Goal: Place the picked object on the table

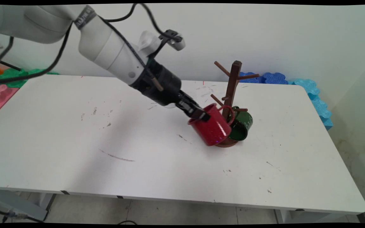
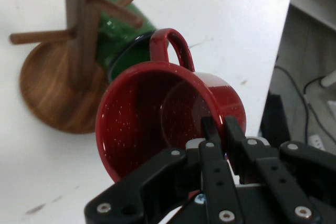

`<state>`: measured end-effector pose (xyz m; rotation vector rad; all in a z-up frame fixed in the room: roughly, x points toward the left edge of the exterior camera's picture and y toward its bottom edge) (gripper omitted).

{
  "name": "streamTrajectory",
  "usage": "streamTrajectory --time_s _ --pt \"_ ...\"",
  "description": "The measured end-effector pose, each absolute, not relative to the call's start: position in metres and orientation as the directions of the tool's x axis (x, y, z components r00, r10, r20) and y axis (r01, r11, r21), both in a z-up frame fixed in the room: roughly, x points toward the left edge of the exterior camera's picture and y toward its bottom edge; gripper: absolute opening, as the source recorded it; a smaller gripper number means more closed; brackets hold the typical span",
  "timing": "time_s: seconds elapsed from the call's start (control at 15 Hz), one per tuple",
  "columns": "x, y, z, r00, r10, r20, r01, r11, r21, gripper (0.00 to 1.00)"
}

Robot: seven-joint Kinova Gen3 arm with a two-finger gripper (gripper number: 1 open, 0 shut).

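1. Jaws clamped on the rim of one red mug: my gripper [image 2: 219,129] has one finger inside the wall and one outside, as the hand view shows.
2. One red mug [image 1: 212,126] hangs tilted in my grip, mouth turned back toward me, its handle [image 1: 228,113] up at about 1 o'clock beside the post.
3. One wooden mug tree [image 1: 232,85] stands just past the red mug, at 2 o'clock from it in the main view, on a round base [image 2: 44,95].
4. I count five pegs showing on the tree in the main view.
5. One green mug [image 1: 242,125] hangs on a low peg, at 3 o'clock from the red one, just beside it; I cannot tell whether they touch.
6. One white table [image 1: 106,158] carries the tree.
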<state>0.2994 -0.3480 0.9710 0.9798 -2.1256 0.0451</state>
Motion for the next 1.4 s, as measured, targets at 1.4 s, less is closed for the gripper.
streamTrajectory --time_s 1.4 --pt "0.410 -0.376 0.927 -0.743 -0.332 0.581 -0.478 0.871 -0.112 0.00"
